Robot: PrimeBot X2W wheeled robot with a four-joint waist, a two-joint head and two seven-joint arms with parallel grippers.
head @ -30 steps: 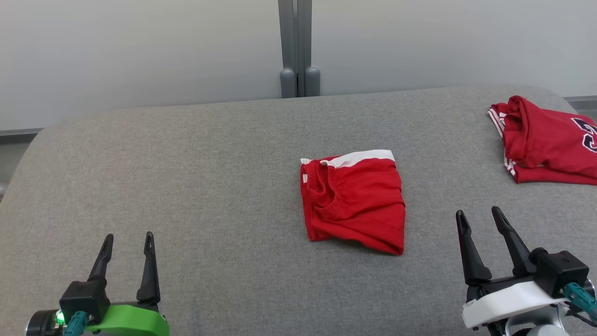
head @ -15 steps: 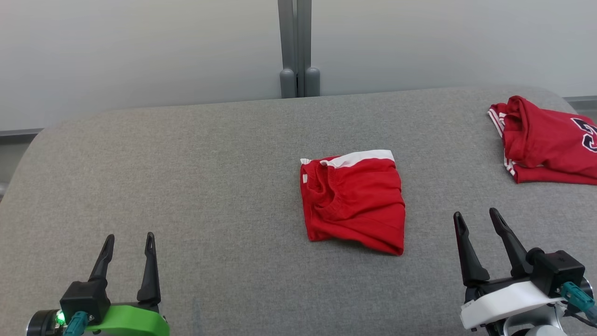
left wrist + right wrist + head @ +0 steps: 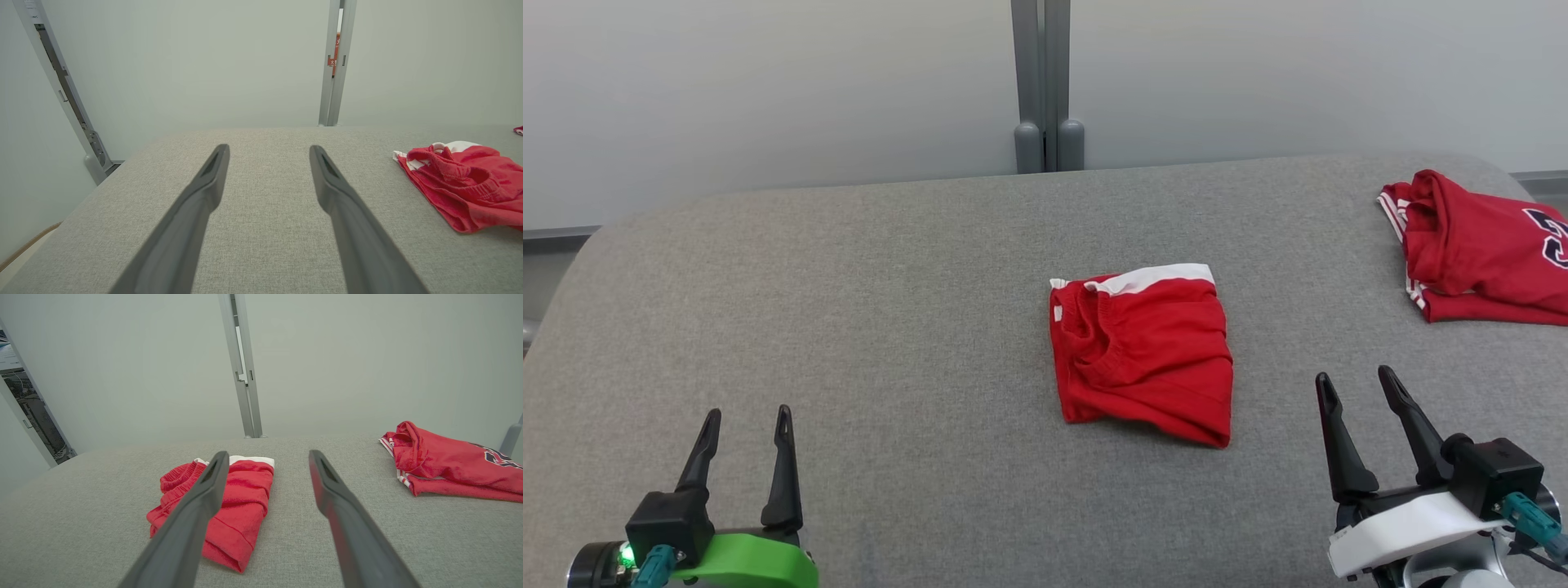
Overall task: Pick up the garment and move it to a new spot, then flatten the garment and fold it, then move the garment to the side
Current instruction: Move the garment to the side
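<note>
A red garment (image 3: 1143,351) with a white band along its far edge lies folded and rumpled in the middle of the grey padded surface (image 3: 890,310). My left gripper (image 3: 748,411) hovers open at the near left, well away from the garment, with nothing between its fingers. Near the front right, my right gripper (image 3: 1355,373) is open and empty, a short way right of the garment's near corner. In the left wrist view the garment (image 3: 461,183) lies to the right of the open left gripper (image 3: 268,147). In the right wrist view the garment (image 3: 245,498) sits partly behind the left finger of the open right gripper (image 3: 267,452).
A second red garment, a jersey (image 3: 1478,249) with white stripes and dark lettering, lies folded at the far right edge. A pale wall with a grey vertical post (image 3: 1042,82) stands behind the surface. The surface's rounded edge (image 3: 572,269) drops off at the left.
The right gripper has barely moved. The left gripper and both garments have stayed put.
</note>
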